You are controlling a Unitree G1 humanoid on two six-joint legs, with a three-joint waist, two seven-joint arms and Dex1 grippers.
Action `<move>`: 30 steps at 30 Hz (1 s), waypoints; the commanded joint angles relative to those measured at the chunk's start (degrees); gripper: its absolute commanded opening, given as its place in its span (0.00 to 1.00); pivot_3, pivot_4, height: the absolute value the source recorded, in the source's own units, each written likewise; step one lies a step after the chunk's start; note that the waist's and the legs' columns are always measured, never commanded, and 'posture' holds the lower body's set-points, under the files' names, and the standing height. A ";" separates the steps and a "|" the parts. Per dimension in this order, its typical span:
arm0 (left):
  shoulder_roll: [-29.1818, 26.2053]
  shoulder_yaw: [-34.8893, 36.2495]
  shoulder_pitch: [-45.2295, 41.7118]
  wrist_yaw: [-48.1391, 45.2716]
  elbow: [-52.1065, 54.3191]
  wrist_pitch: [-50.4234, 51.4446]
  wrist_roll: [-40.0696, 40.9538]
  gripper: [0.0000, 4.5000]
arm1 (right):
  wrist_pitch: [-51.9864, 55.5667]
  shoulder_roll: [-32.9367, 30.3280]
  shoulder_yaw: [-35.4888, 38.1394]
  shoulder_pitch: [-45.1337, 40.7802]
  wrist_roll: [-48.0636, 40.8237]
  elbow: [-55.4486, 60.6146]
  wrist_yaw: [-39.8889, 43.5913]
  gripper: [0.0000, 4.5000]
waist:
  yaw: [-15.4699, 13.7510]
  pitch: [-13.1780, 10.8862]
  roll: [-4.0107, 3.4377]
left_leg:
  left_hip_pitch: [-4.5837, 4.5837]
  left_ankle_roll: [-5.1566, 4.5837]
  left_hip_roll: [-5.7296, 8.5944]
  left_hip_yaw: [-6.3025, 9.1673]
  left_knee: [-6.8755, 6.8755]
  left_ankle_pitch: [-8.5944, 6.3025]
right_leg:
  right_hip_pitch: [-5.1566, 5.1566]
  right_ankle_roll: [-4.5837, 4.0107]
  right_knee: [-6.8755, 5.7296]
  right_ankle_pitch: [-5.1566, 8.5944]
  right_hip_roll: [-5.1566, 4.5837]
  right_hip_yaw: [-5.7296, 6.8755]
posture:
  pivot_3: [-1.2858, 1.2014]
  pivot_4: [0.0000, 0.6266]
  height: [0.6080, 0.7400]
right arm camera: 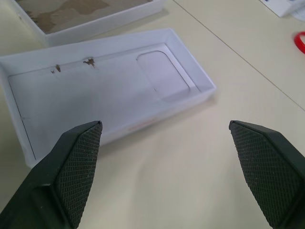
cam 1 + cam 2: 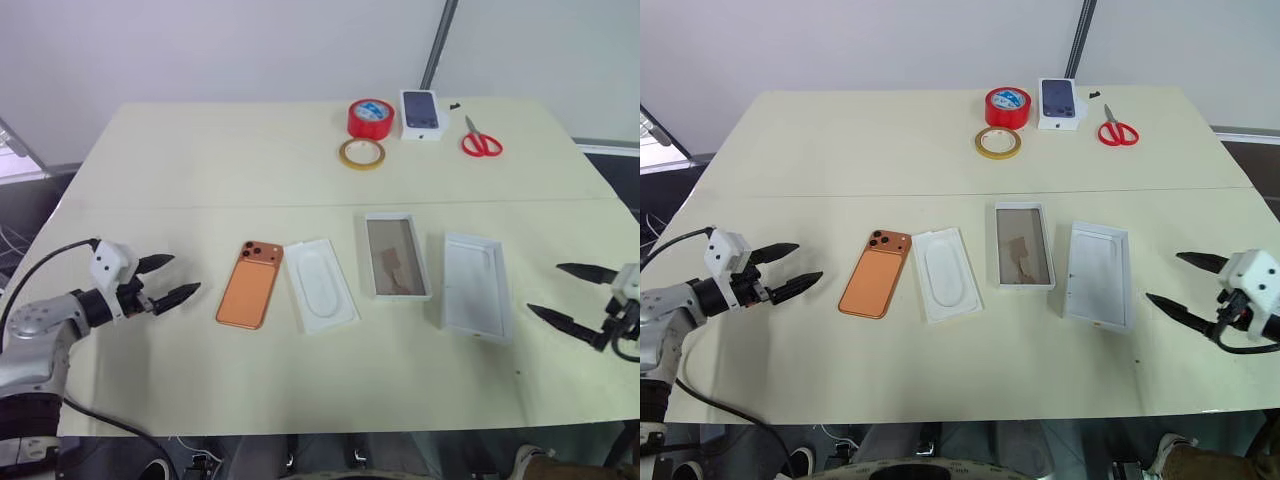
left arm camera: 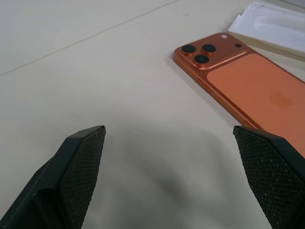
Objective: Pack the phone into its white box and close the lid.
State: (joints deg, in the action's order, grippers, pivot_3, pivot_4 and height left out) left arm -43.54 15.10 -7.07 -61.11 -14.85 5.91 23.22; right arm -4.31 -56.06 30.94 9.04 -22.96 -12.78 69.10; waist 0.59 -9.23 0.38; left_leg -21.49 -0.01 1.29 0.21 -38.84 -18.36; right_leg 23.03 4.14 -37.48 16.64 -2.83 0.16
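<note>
Nearest, both end effectors hover low over the pale bench (image 2: pixel 180 380) with their fingers spread wide and empty. At far left, the left end effector (image 2: pixel 168 281) points toward the phone (image 2: pixel 250 284), which lies camera side up just beside a white moulded insert (image 2: pixel 321 284). Next comes the white box (image 2: pixel 397 256), open, then the lid (image 2: pixel 477 286), lying inside-up. At far right, the right end effector (image 2: pixel 570 294) faces that lid.
</note>
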 commanded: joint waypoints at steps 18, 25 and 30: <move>-2.00 0.27 -0.77 -5.63 0.80 -1.78 -0.09 1.00 | 1.40 1.14 -0.83 -1.05 -0.52 5.09 -1.65 0.99 | 0.00 -0.01 -0.02 | -0.01 0.00 0.00 0.00 0.01 0.00 | 0.01 0.00 0.02 0.00 0.00 0.00 | 0.52 0.24 1.00; -2.24 -0.36 -1.18 -6.12 1.68 2.44 0.85 1.00 | 1.30 1.06 -1.38 -2.30 -0.48 5.38 -2.11 0.99 | 0.01 -0.01 -0.02 | -0.01 0.00 0.00 0.00 0.01 0.00 | 0.01 0.00 0.02 0.00 0.00 0.00 | 0.52 0.24 1.00; -2.53 -1.98 -2.15 -4.48 5.57 11.23 1.61 1.00 | 2.56 0.82 -3.58 -3.42 -0.97 8.42 -1.66 0.99 | 0.02 -0.01 -0.02 | -0.01 0.00 0.00 0.00 0.01 0.00 | 0.01 0.00 0.01 0.00 0.00 0.00 | 0.52 0.24 1.00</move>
State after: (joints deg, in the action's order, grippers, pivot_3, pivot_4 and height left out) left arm -44.88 13.47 -8.10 -66.41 -12.21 14.43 24.13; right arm -1.94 -55.00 27.21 6.40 -23.13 -7.30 67.37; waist 0.61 -9.24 0.36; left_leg -21.50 -0.02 1.29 0.21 -38.83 -18.37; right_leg 23.04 4.15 -37.47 16.64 -2.84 0.16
